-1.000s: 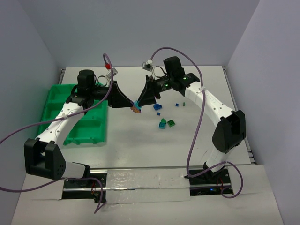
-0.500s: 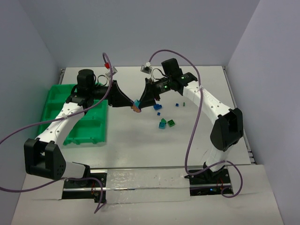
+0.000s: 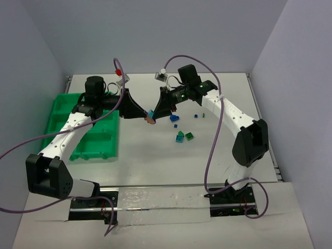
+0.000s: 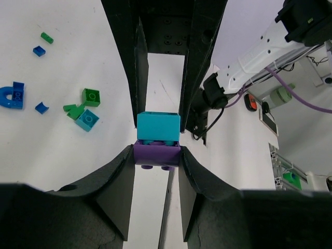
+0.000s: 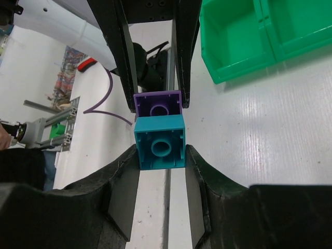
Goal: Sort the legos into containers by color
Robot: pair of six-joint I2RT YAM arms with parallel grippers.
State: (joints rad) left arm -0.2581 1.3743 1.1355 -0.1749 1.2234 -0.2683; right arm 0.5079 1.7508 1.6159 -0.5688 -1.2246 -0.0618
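Both grippers meet in mid-air above the table's middle. My left gripper (image 3: 147,119) (image 4: 157,155) is shut on a purple brick (image 4: 157,154). My right gripper (image 3: 154,112) (image 5: 161,150) is shut on a teal brick (image 5: 161,142). The two bricks are pressed together end to end; the purple brick also shows in the right wrist view (image 5: 157,102), and the teal one in the left wrist view (image 4: 158,127). The green tray (image 3: 62,111) of bins lies at the left, under the left arm. Loose legos lie right of centre: a blue arch (image 3: 174,118), a teal brick (image 3: 179,138), a green brick (image 3: 190,136).
Smaller blue pieces (image 3: 196,115) and a green piece (image 3: 204,115) lie further back on the right. In the left wrist view the same loose pieces lie at the left, with the blue arch (image 4: 11,96) and green brick (image 4: 91,96). Tray bins (image 5: 238,46) show empty in the right wrist view.
The right arm's wrist has shifted slightly left. The joined bricks stay held between both grippers at nearly the same spot.
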